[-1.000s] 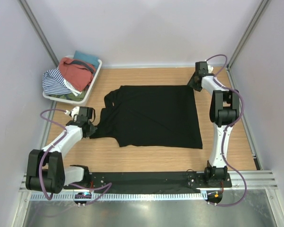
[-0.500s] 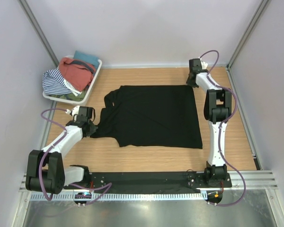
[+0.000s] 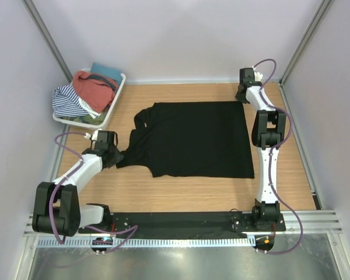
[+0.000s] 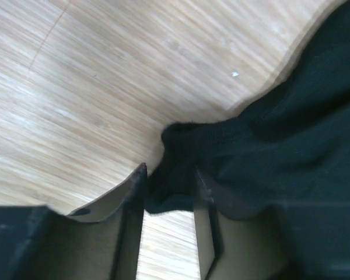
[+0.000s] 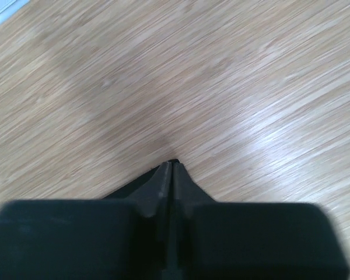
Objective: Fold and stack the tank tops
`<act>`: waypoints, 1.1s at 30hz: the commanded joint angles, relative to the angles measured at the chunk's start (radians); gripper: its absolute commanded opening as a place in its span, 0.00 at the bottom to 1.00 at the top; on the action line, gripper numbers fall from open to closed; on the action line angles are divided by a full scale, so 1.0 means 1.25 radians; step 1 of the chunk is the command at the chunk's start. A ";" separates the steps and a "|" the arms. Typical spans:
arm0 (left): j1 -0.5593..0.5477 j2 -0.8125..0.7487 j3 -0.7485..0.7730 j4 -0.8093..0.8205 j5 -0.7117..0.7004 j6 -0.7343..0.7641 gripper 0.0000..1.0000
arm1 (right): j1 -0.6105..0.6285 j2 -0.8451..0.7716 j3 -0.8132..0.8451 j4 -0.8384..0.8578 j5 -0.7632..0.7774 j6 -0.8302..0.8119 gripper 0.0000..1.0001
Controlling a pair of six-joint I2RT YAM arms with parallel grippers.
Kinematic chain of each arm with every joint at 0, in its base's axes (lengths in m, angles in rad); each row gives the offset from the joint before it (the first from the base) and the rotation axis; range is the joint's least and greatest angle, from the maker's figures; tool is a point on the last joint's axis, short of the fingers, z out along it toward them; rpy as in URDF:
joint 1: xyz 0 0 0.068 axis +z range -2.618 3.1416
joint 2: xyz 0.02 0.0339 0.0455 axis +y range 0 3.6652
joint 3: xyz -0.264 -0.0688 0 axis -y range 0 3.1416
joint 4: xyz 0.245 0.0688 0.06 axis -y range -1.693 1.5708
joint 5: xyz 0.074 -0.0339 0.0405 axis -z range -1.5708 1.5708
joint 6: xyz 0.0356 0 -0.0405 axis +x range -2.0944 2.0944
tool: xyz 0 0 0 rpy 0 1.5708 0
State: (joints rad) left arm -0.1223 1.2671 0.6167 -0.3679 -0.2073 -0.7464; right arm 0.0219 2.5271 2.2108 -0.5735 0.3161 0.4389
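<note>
The black tank top lies spread flat on the wooden table, straps to the left. My left gripper sits low at its near-left strap. In the left wrist view the gripper is open, and the strap end of the black top lies loosely between the fingertips. My right gripper is at the top's far-right corner. It is shut, with a sliver of black cloth pinched at its tips. The rust-red tank top is bunched in the basket.
A white plastic basket stands at the back left, holding a striped cloth and a teal one beside the red top. Grey walls close in on the left, right and back. Bare wood runs along the near edge.
My right gripper shut on the far-right corner, and the black top slid a little to the right. My left gripper's jaws parted, loosening their hold on the strap.
</note>
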 commanded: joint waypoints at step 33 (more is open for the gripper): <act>-0.030 0.486 0.586 0.066 0.104 0.084 0.65 | 0.334 -0.810 -0.855 0.147 -0.169 0.017 0.31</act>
State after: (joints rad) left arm -0.1593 1.8168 1.2682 -0.2710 -0.0860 -0.6777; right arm 0.3916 1.5875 1.2228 -0.4488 0.1604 0.4305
